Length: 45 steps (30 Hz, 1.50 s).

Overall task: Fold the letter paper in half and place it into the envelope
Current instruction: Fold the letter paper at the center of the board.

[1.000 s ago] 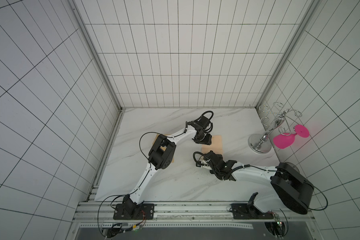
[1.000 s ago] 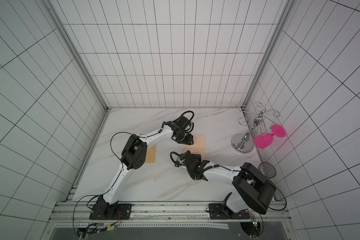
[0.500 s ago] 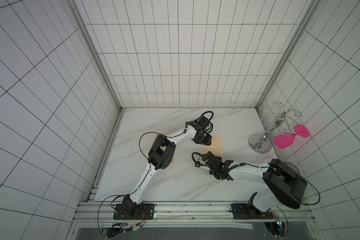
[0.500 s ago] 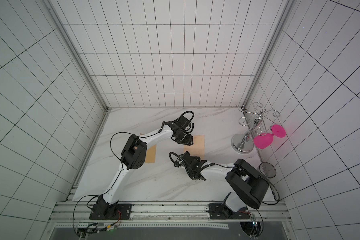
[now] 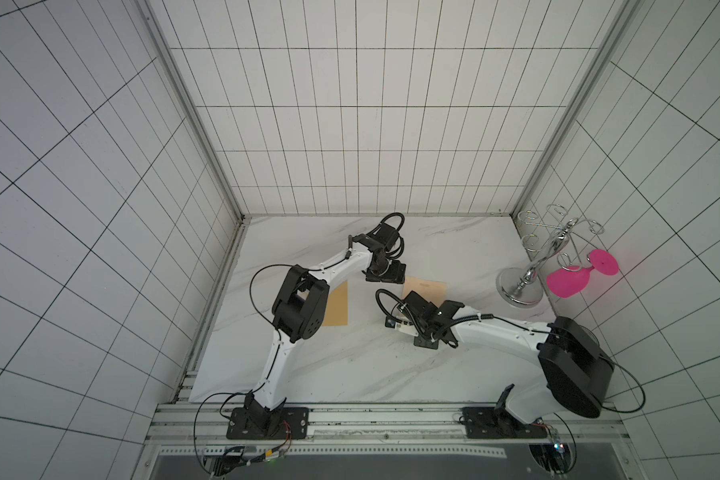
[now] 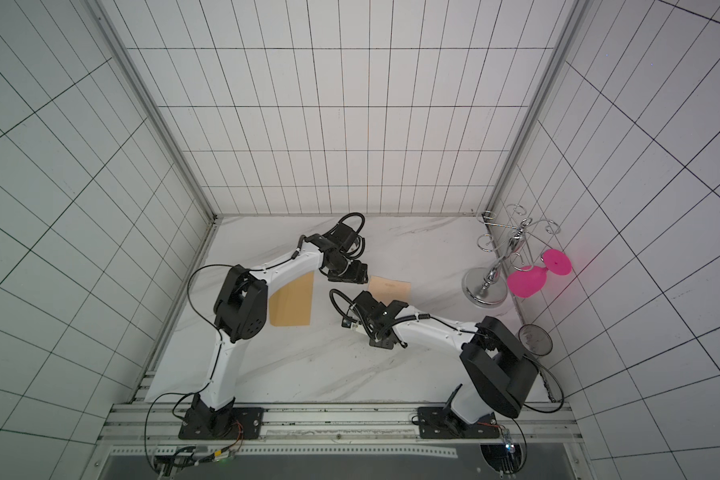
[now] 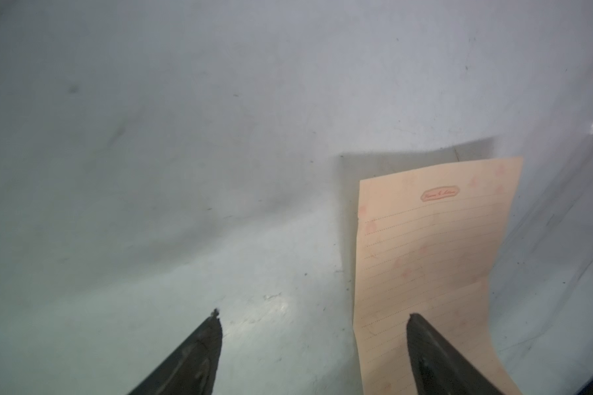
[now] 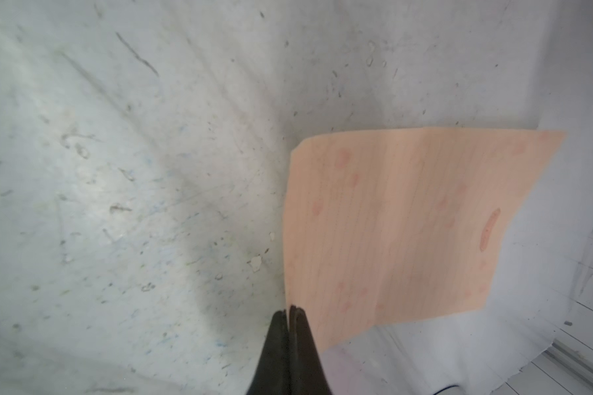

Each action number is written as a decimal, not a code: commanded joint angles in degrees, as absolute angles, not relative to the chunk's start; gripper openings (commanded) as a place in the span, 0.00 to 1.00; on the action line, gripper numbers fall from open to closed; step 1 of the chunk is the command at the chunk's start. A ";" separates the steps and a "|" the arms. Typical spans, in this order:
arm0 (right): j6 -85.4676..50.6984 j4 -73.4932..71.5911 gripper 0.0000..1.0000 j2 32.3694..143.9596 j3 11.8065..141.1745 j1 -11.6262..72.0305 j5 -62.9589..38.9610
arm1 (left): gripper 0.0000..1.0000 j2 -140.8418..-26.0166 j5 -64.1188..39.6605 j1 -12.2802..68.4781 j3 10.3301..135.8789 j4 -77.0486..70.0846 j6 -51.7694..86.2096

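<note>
The letter paper, a pale peach lined sheet, lies mid-table between both arms. Its near edge is raised off the marble in the right wrist view. My right gripper is shut, its tips pinching that edge of the sheet. My left gripper hovers open at the sheet's far-left side. One of its fingers is over the paper and the other is over bare table. The envelope, tan-brown, lies flat to the left, partly hidden by my left arm.
A chrome glass rack stands at the right wall with a pink glass hanging from it. A dark round glass sits by the right table edge. Tiled walls close in the back and both sides.
The right gripper has shut on the paper's edge, and its hand has turned slightly. The left gripper has opened wider and moved up and to the left.
</note>
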<state>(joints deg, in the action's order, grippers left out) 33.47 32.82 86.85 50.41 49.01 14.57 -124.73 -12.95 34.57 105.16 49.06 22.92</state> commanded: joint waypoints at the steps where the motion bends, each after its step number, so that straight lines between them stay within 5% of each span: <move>1: 29.73 43.93 0.00 86.89 54.77 49.13 8.93 | 0.84 -116.50 -14.06 28.75 100.50 42.55 27.20; 17: 32.91 70.55 0.00 100.64 79.42 46.76 -26.47 | 0.83 -102.57 -10.87 23.25 85.33 43.06 25.09; 33: 34.10 70.69 0.00 106.57 82.40 37.58 -41.09 | 0.82 -97.53 -10.46 22.17 81.09 45.36 22.61; 45: 33.05 65.87 0.00 109.51 80.07 34.64 -38.08 | 0.75 -94.82 -13.67 23.69 78.62 46.08 20.41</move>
